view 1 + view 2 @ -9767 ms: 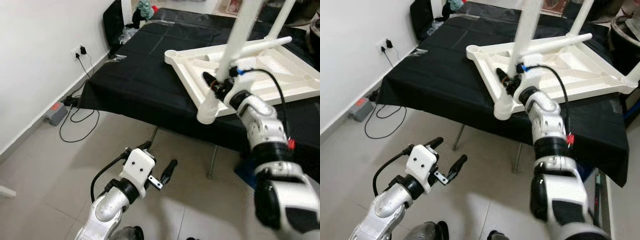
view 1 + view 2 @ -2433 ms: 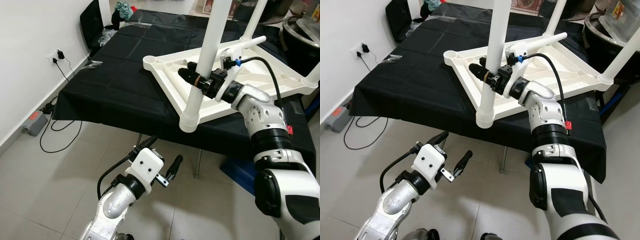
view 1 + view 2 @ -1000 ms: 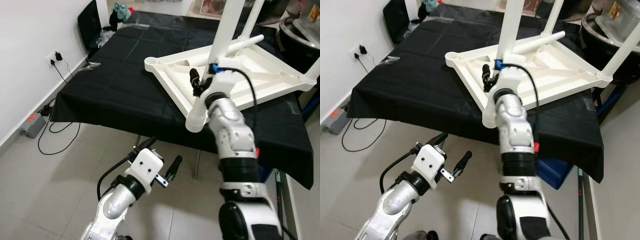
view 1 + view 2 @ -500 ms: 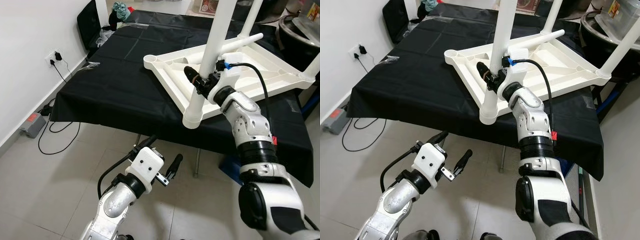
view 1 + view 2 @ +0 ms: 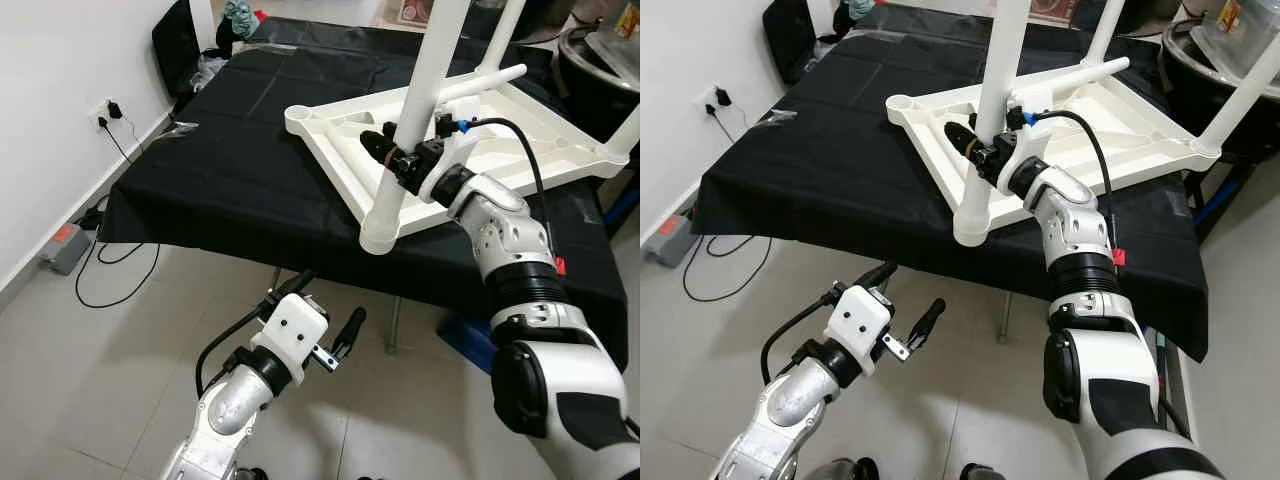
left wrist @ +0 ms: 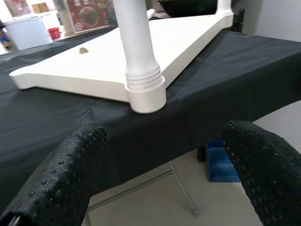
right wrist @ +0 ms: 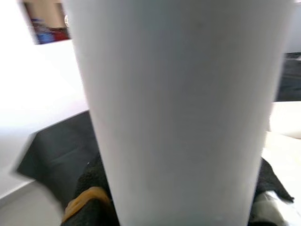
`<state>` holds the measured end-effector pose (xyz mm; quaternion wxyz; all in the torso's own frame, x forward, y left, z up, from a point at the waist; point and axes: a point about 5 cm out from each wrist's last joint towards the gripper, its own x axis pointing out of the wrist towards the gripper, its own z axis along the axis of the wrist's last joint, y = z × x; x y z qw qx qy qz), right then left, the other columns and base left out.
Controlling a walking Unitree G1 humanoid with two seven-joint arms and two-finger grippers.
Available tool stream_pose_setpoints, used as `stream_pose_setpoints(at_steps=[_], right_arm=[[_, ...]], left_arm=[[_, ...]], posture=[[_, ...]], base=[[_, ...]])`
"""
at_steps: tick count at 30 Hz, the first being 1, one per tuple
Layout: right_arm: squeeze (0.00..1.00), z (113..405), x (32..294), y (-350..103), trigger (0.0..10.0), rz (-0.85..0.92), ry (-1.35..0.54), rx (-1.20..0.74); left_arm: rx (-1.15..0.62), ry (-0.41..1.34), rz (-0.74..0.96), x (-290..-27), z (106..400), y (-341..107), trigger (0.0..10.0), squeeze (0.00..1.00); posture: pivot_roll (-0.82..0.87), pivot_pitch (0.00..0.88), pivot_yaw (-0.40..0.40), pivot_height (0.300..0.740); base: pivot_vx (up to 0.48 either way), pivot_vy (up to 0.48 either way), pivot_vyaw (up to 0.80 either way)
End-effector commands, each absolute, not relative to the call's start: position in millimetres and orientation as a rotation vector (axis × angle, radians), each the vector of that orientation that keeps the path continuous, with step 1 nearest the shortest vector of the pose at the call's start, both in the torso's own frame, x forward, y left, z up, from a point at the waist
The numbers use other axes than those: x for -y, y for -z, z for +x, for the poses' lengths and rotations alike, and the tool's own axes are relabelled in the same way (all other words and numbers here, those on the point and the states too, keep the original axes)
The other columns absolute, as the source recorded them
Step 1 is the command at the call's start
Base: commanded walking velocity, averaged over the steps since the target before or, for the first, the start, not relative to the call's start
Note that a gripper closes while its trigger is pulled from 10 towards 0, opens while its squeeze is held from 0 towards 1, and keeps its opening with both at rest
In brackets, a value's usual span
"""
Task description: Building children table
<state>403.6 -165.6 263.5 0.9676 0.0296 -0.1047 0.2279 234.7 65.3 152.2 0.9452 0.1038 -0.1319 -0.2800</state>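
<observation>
The white children's table [image 5: 520, 130] lies upside down on a black-covered work table [image 5: 250, 150]. A white leg [image 5: 420, 90] stands in its near corner socket [image 5: 382, 232], leaning slightly. My right gripper [image 5: 395, 160] is shut on this leg a little above the socket; in the right wrist view the leg [image 7: 178, 103] sits between the dark fingers [image 7: 94, 188]. Two more legs [image 5: 505, 35] stand at other corners, and a loose leg [image 5: 485, 80] lies on the underside. My left gripper [image 5: 322, 308] hangs open low over the floor; its wrist view faces the socket [image 6: 146, 96].
The work table's near edge overhangs the tiled floor, with a metal table leg [image 5: 395, 325] and a blue box [image 5: 470, 335] beneath. A wall socket [image 5: 108, 108], cables [image 5: 100, 270] and a power strip [image 5: 62, 245] lie along the left wall. A dark pot [image 5: 600, 70] stands at the right.
My right forearm and elbow have swung out to the right while the gripper stayed on the leg. The leg's lean has shifted slightly. The left arm has moved a little.
</observation>
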Motion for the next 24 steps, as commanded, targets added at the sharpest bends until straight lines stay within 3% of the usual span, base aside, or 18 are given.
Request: stream_pose_setpoints(at_steps=[1,4,6,14,15,20,21,24], right_arm=[[0.0,406,177,-260,0.0,0.063,-0.306,0.215],[0.0,405,181,-258,0.0,0.048,-0.228,0.22],[0.0,396,188,-248,0.0,0.083,-0.015,0.201],[0.0,373,189,-240,0.0,0.123,0.319,0.163],[0.0,361,176,-243,0.0,0.17,0.387,0.187],[0.0,356,146,-248,0.0,0.213,0.371,0.176],[0.0,358,132,-249,10.0,0.258,0.279,0.182],[0.0,359,116,-253,10.0,0.301,0.145,0.213]], left_arm=[[0.242,0.569,0.213,-66,234,-148,10.0,0.0],[0.241,0.569,0.214,-66,234,-148,10.0,0.0],[0.239,0.57,0.216,-66,235,-147,10.0,0.0],[0.24,0.568,0.218,-66,235,-147,10.0,0.0],[0.238,0.566,0.22,-66,236,-147,10.0,0.0],[0.238,0.565,0.22,-65,236,-147,10.0,0.0],[0.238,0.565,0.22,-65,236,-147,10.0,0.0],[0.237,0.563,0.219,-65,236,-147,10.0,0.0]], posture=[[0.15,0.182,-0.041,0.74],[0.14,0.183,-0.037,0.74],[0.14,0.18,-0.037,0.74],[0.13,0.184,-0.036,0.74],[0.13,0.181,-0.038,0.74],[0.13,0.184,-0.041,0.74],[0.13,0.184,-0.043,0.74],[0.13,0.183,-0.049,0.74]], base=[[0.0,0.0,0.0],[0.0,0.0,0.0],[0.0,0.0,0.0],[0.0,0.0,0.0],[0.0,0.0,0.0],[0.0,0.0,0.0],[0.0,0.0,0.0],[0.0,0.0,0.0]])
